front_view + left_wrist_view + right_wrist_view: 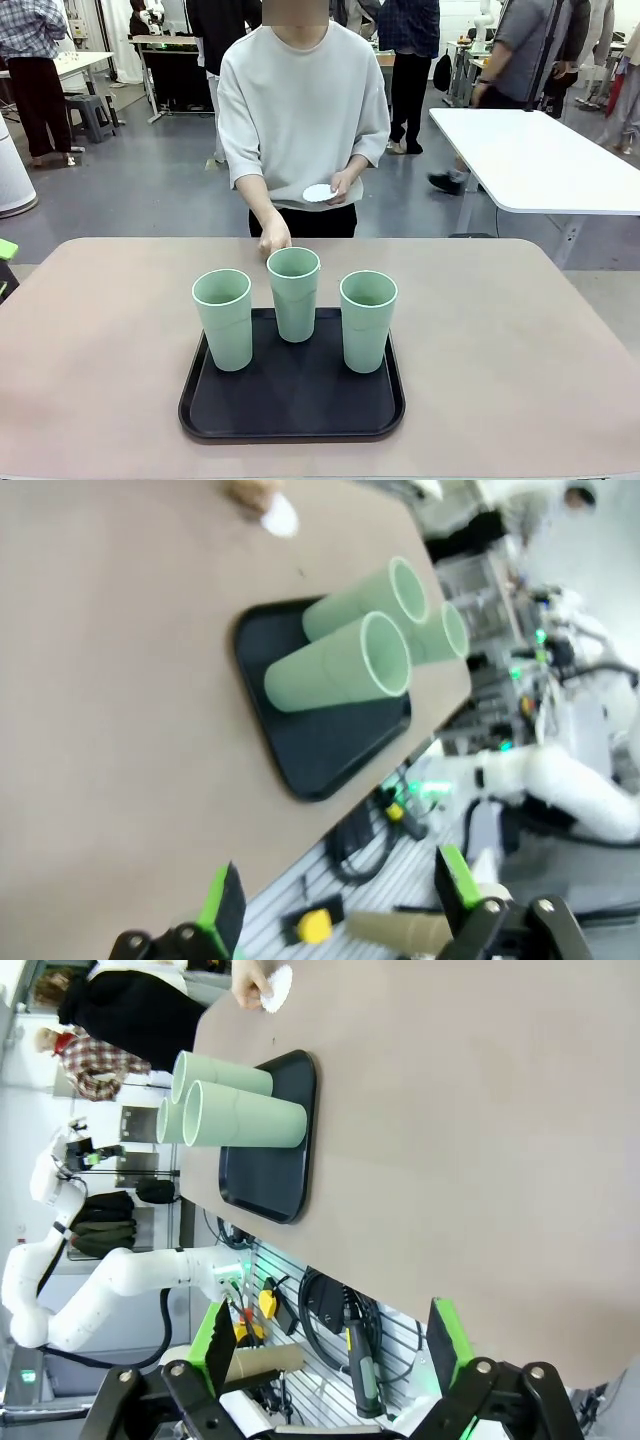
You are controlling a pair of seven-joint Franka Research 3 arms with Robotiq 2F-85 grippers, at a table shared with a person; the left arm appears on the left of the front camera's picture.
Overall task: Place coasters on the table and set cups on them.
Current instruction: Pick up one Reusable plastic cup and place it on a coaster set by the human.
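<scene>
hovering spread wide: left hand (pixel 338 862), right hand (pixel 331 1306).

beige table (pixel 520 330) bears a black tray (pixel 290 400), and a white coaster (pixel 277 987) is held near its far edge.

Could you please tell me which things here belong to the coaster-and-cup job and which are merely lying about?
For the job:
- mint-green cups, standing on the tray
- white coasters, held in the person's hand
- beige table

Just about:
- black tray
- white table beyond
- stool in the background
</scene>
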